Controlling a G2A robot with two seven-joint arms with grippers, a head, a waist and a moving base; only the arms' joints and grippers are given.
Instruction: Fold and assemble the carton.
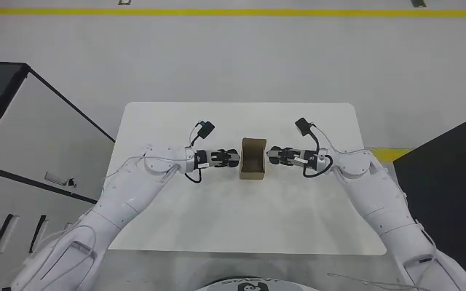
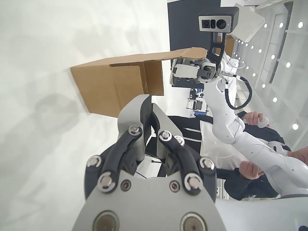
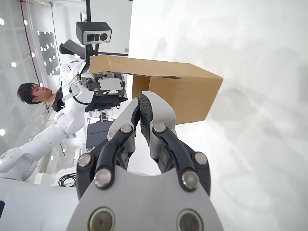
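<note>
Carton (image 1: 253, 167) long axis points away from robot; left claw (image 1: 237, 158), right claw (image 1: 270, 156) clenched, seemingly empty.

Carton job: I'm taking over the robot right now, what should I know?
Left gripper: fingers shut, tips by one side of the carton.
Right gripper: fingers shut, tips by the opposite side.
The carton stands on the table between them.
Done: walls folded up into a box.
Left to do: the top is open and one flap sticks out; fold it shut.
</note>
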